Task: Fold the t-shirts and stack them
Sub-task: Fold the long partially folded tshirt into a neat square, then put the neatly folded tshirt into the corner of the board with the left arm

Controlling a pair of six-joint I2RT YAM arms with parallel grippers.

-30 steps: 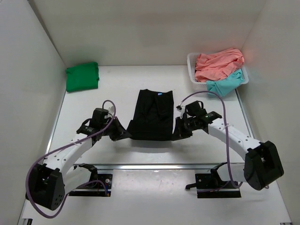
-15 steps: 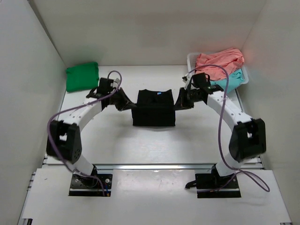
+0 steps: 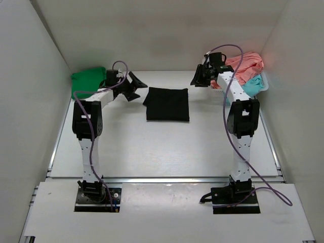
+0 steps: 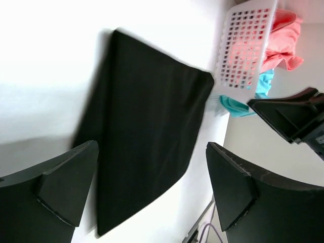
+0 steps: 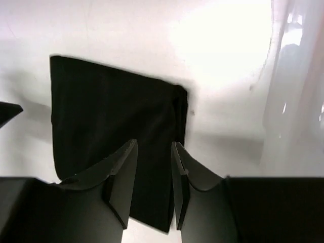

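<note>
Now my left pincer (image 4: 152, 147) gapes wide, my right pincer (image 5: 154, 143) barely parted, both empty; the black t-shirt (image 3: 168, 104) looks limp and light, so I'd pinch its folded edge.

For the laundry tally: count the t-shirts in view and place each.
4: black t-shirt folded, centre table; green t-shirt folded, far-left corner; coral-pink t-shirt heaped in the white basket, far right; teal t-shirt at the basket's near side. More may hide underneath.
</note>
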